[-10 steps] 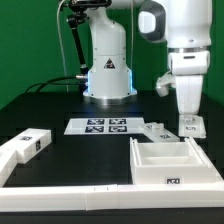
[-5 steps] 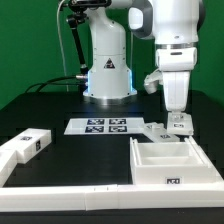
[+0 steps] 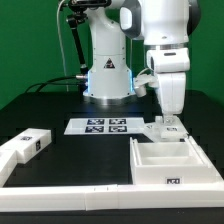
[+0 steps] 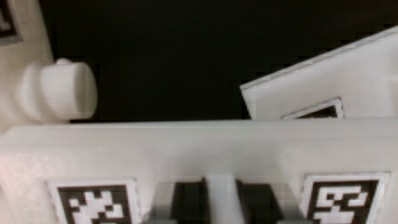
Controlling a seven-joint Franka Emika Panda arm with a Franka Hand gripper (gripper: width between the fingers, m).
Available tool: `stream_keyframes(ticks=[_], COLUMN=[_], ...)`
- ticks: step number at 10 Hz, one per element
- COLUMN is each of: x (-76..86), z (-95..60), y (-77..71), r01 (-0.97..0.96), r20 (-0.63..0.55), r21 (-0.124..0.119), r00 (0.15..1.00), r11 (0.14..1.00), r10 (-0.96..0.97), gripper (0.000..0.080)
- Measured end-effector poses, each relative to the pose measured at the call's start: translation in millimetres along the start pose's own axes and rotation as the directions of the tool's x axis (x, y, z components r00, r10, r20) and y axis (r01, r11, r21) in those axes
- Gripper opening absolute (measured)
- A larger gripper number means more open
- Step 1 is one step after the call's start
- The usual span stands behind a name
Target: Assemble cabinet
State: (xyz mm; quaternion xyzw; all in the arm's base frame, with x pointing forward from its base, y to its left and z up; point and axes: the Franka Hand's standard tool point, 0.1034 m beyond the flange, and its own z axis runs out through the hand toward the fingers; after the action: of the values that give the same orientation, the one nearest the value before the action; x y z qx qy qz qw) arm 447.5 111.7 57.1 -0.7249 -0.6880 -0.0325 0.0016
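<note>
My gripper (image 3: pixel 168 122) hangs just behind the cabinet's open white box shell (image 3: pixel 150 172), towards the exterior view's right. It is shut on a thin upright rib of a small white tagged cabinet piece (image 3: pixel 171 130). In the wrist view the dark fingers (image 4: pixel 185 202) pinch that rib, and the piece (image 4: pixel 178 150) fills the lower half of the frame with a marker tag on either side of the gripper (image 4: pixel 222 200). Another flat white tagged piece (image 3: pixel 152 128) (image 4: pixel 329 85) lies on the black table beside it. A round white knob (image 4: pixel 63 88) shows beyond the held piece.
The marker board (image 3: pixel 104 125) lies mid-table before the robot's base (image 3: pixel 108 75). A white tagged block (image 3: pixel 26 145) sits at the exterior view's left. A long low white rail (image 3: pixel 80 196) runs along the front edge.
The gripper has moved towards the exterior view's left, carrying the small tagged piece with it. The box shell, the left block and the flat piece have stayed put.
</note>
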Motion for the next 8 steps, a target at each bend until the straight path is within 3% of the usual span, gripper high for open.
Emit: stream_keyframes(ticks=[3,5,8], x=[0.3,2.1,2.5], z=[0.9,-1.4,-0.4], y=[-1.1,7.1,8.2], r01=[-0.005,-0.014,-0.021], r20=[0.0,-0.002,0.002], r21=[0.003,-0.005,0.004], r00=[1.0,1.0,1.0], r11=[1.0,1.0,1.0], r10=[0.005,0.014,0.021], gripper=[0.007,0.007,0.007])
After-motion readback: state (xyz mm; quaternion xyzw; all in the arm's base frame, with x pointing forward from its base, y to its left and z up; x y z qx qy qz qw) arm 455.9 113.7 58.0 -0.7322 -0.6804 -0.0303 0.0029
